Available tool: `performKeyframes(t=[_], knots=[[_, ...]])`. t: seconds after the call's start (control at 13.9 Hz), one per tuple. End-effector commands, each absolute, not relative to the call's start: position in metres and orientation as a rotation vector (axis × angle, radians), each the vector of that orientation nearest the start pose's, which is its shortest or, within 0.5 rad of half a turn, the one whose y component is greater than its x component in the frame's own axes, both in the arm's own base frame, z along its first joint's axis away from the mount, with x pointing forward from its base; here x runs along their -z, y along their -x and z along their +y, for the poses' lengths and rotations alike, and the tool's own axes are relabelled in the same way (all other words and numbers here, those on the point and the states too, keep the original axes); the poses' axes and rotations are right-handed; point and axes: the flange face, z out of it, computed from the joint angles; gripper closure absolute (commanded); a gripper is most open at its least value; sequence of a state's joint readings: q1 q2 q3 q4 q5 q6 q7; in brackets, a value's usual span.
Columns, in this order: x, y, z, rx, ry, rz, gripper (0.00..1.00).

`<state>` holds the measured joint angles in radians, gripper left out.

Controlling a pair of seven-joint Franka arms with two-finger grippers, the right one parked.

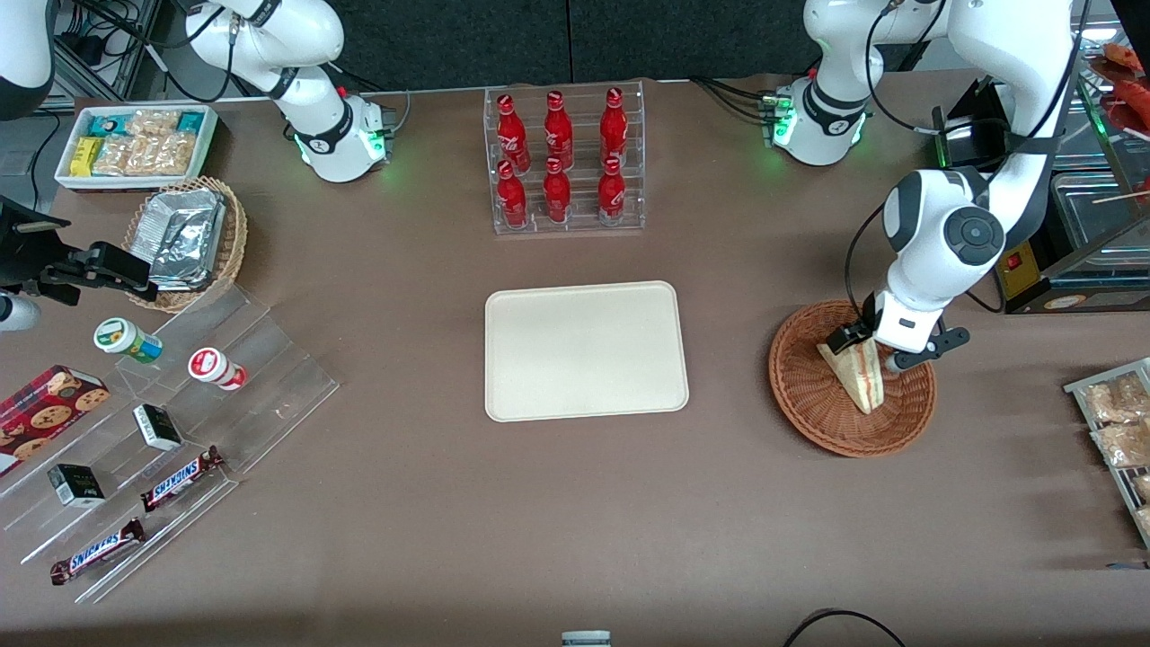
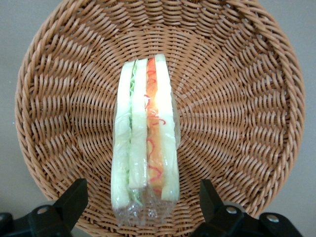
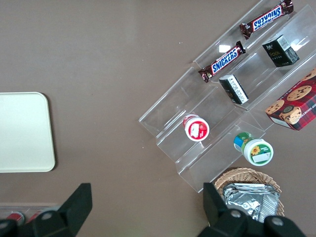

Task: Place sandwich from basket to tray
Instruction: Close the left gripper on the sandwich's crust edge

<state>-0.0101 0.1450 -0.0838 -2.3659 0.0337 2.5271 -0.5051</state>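
Here's the left arm's gripper [image 1: 870, 349] poised low over the basket [image 1: 809, 400], fingers spread wide and nothing between them yet. The sandwich [image 1: 856, 376] lies inside that reddish wicker bowl, standing on edge with its filling stripe facing up. On the front view's clock face the wedge runs from about eleven o'clock, up under the gripper, down to its tip at about five o'clock, nearer the camera. From the wrist camera the sandwich [image 2: 145, 139] sits squarely in the gap, one finger [image 2: 73, 200] off one bread face and the other finger off the opposite face, both well clear of it. That's the key line-up: the long axis runs straight through between the fingers, so a descent and a squeeze would, I'd judge, close across the thin way. The tray [image 1: 521, 395] waits bare at nine o'clock from the basket, toward mid-table.
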Motion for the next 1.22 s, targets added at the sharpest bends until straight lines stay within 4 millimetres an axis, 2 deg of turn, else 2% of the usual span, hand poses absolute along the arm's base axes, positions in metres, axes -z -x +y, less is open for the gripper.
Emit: performKeyframes(t=[0.0, 0.14, 0.5, 0.65, 0.72, 0.79, 0.86, 0.93, 1.01, 1.15], knots=[[-0.2608, -0.5062, -0.0516, 0.044, 3.080, -0.620, 0.00], [-0.2543, -0.5096, -0.0514, 0.077, 3.087, -0.628, 0.00], [-0.2555, -0.5117, -0.0500, 0.087, 3.080, -0.664, 0.00], [-0.2548, -0.5110, -0.0500, 0.083, 3.080, -0.659, 0.03], [-0.2556, -0.5111, -0.0492, 0.085, 3.080, -0.657, 0.11], [-0.2562, -0.5118, -0.0485, 0.088, 3.080, -0.659, 0.28], [-0.2552, -0.5120, -0.0493, 0.086, 3.080, -0.655, 0.59], [-0.2552, -0.5122, -0.0481, 0.090, 3.075, -0.638, 0.93], [-0.2563, -0.5133, -0.0475, 0.097, 3.073, -0.630, 1.00], [-0.2569, -0.5139, -0.0476, 0.100, 3.073, -0.621, 1.00]])
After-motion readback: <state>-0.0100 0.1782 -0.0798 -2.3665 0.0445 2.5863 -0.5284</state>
